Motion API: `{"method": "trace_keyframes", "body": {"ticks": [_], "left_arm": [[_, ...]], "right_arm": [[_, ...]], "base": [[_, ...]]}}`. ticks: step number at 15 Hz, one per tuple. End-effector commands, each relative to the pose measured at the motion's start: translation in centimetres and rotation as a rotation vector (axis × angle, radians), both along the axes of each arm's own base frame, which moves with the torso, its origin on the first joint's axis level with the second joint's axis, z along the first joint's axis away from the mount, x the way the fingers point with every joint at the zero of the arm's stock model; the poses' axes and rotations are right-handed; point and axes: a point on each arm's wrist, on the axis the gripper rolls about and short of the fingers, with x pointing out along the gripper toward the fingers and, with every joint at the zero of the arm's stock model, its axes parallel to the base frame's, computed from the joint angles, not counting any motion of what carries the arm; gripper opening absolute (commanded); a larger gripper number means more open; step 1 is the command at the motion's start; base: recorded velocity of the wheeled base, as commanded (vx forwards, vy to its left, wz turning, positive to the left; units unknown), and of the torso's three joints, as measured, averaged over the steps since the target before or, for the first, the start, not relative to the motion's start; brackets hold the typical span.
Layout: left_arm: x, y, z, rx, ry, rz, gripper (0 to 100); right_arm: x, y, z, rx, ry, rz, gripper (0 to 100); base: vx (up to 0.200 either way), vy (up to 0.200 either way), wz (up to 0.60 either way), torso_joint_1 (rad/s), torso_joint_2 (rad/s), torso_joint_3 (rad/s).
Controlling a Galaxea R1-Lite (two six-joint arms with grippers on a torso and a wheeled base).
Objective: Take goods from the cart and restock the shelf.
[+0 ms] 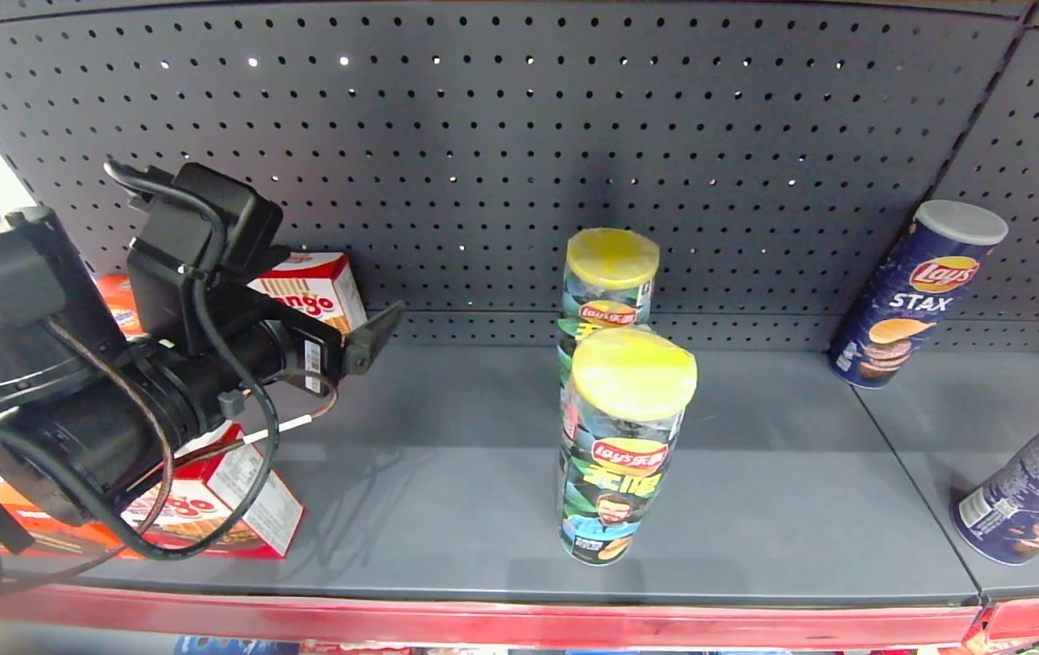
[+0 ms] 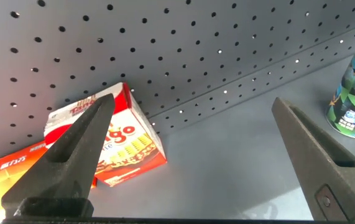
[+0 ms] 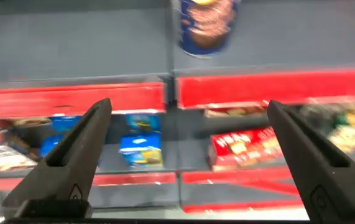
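Landmark: front chip can [image 1: 624, 446], yellow lid, upright near the front edge of the shelf [image 1: 447, 509].

- Nearest: right gripper [image 3: 189, 107], out in front of the shelf's red lip and facing the stocked lower tiers. Fingers spread wide, nothing between them.
- Left of the can, level with it: front wafer box [image 1: 210, 509], lying flat. Above that box hangs the left gripper [image 2: 193, 109], fingers apart, empty, pointed at the pegboard.
- Right of the can, well apart: a blue can [image 1: 1033, 487], upright.
- Directly behind the can: rear chip can [image 1: 609, 277], upright; contact uncertain.
- Back left: rear wafer box [image 1: 315, 287]. Back right: an upright blue can [image 1: 915, 296] near the pegboard [image 1: 483, 136].

Judgement: both grippers are empty, so a fetch is due. The next move calls for clearing the left arm off the shelf and turning to the cart.
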Motion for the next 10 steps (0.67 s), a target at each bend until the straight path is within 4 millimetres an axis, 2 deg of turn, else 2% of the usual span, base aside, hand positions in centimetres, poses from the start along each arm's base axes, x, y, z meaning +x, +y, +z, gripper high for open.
{"method": "trace_keyframes", "body": {"ticks": [1, 4, 6, 10], "left_arm": [[0.0, 0.0, 0.1, -0.002, -0.005, 0.000, 100], [-0.2, -0.1, 0.0, 0.000, 0.000, -0.006, 100], [-0.1, -0.2, 0.3, -0.004, -0.009, -0.008, 100], [-0.6, 0.0, 0.5, -0.009, -0.020, -0.008, 100]], "right_arm": [[0.6, 0.1, 0.0, -0.008, 0.090, -0.091, 100], [-0.3, 0.2, -0.2, -0.053, -0.024, 0.076, 100], [-0.9, 0.3, -0.3, -0.044, -0.104, 0.045, 100], [-0.9, 0.4, -0.3, -0.040, -0.105, 0.086, 100]], "base": [[0.000, 0.000, 0.00, 0.000, 0.00, 0.000], [0.000, 0.000, 0.00, 0.000, 0.00, 0.000], [0.000, 0.000, 0.00, 0.000, 0.00, 0.000], [0.000, 0.000, 0.00, 0.000, 0.00, 0.000]]}}
